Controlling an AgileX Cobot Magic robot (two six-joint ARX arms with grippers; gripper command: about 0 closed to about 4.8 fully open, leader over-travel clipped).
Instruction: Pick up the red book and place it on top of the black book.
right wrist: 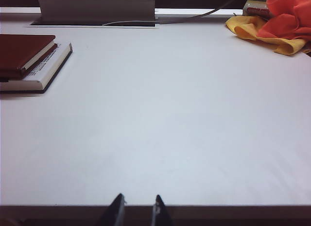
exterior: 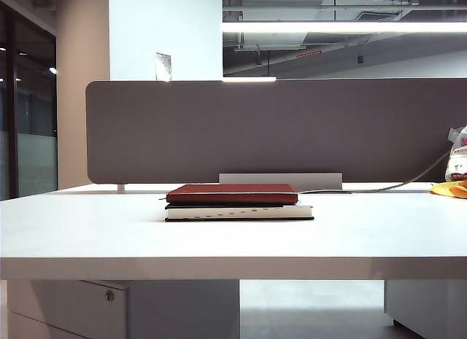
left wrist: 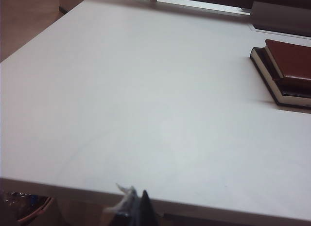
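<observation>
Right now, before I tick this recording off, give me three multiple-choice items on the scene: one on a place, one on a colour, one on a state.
1. Where does the red book lie?
A. on top of the black book
B. beside it on the table
C. under it

2. What colours is the crumpled cloth at the table's far right?
A. blue and white
B. yellow and orange-red
C. green

3. How do the left gripper's jaws stand?
A. shut on the red book
B. wide open
C. shut, holding nothing

Key: 1 A, the red cover rests on the black book. 2 B, the right wrist view shows both colours. 3 C, its tips meet at the table's near edge, far from the books.
</observation>
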